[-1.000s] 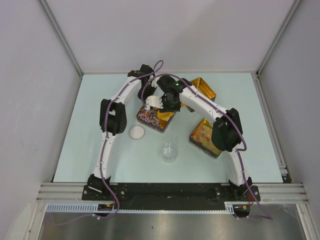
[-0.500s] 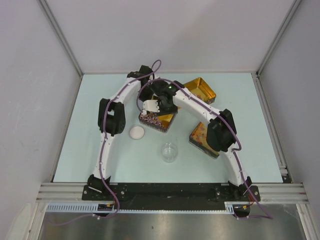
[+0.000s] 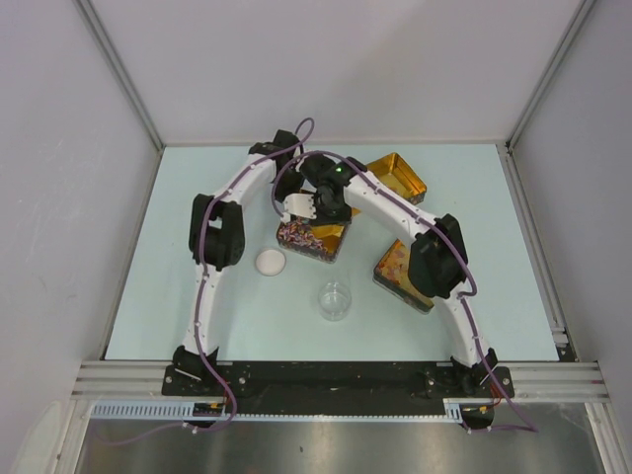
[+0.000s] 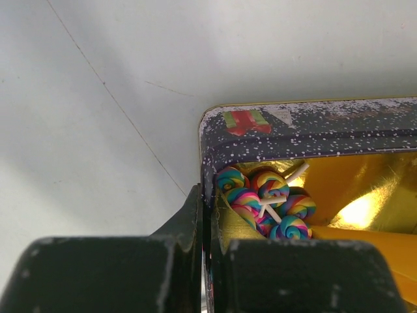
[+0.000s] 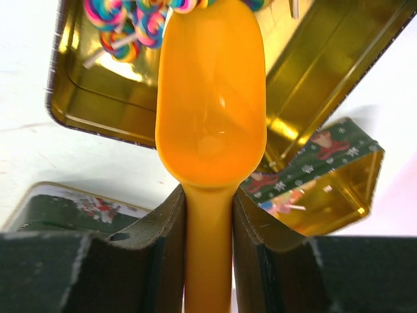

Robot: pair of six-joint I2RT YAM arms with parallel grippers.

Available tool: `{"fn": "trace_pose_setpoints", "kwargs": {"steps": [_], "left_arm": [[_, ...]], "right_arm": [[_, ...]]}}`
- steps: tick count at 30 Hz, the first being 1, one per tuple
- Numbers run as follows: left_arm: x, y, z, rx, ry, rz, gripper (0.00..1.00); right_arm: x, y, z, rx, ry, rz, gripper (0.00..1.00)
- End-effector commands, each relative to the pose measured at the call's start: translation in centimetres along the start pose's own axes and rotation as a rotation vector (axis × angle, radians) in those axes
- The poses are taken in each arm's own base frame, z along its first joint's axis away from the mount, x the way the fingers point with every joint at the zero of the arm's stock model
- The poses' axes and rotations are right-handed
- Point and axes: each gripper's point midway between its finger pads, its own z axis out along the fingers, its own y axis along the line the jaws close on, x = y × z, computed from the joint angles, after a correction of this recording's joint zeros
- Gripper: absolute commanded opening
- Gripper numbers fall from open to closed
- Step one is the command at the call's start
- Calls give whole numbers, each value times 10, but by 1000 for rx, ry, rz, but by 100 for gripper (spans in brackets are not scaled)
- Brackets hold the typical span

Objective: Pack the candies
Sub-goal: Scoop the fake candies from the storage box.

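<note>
The candies (image 4: 267,202) are rainbow-swirl sweets on white sticks, heaped in one corner of an open gold-lined tin (image 4: 313,127) with a dark speckled outside. My left gripper (image 4: 207,202) is shut on that tin's side wall, one finger outside and one inside. My right gripper (image 5: 208,195) is shut on the handle of an orange scoop (image 5: 212,98). The scoop's empty bowl reaches over the tin (image 5: 98,104), its tip against the candies (image 5: 127,26). In the top view both wrists meet over this tin (image 3: 331,240).
A second open gold tin (image 3: 395,176) lies at the back right. A tin with a Christmas pattern (image 3: 403,272) sits right of centre under the right arm. A clear cup (image 3: 335,299) and a white round lid (image 3: 270,262) stand nearer the front.
My right wrist has barely moved with the scoop, still over the candy tin. The left elbow has shifted slightly left. Both grips are unchanged.
</note>
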Motion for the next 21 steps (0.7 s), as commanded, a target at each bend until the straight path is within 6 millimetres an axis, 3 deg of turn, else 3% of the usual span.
{"fn": "trace_pose_setpoints", "kwargs": {"steps": [1,7,21], "left_arm": [[-35,-32,-59,80,-152,-17,0],[-33,-31,-64,70,-157,-25,0],[-23,-23,-68,23,-147,-41,0]], "right_arm": [[-25,15,-3,-110,-156,45,0],[-35,33,8,-200,-209,64,0],[-49,42,26,-287,-312,156,0]]}}
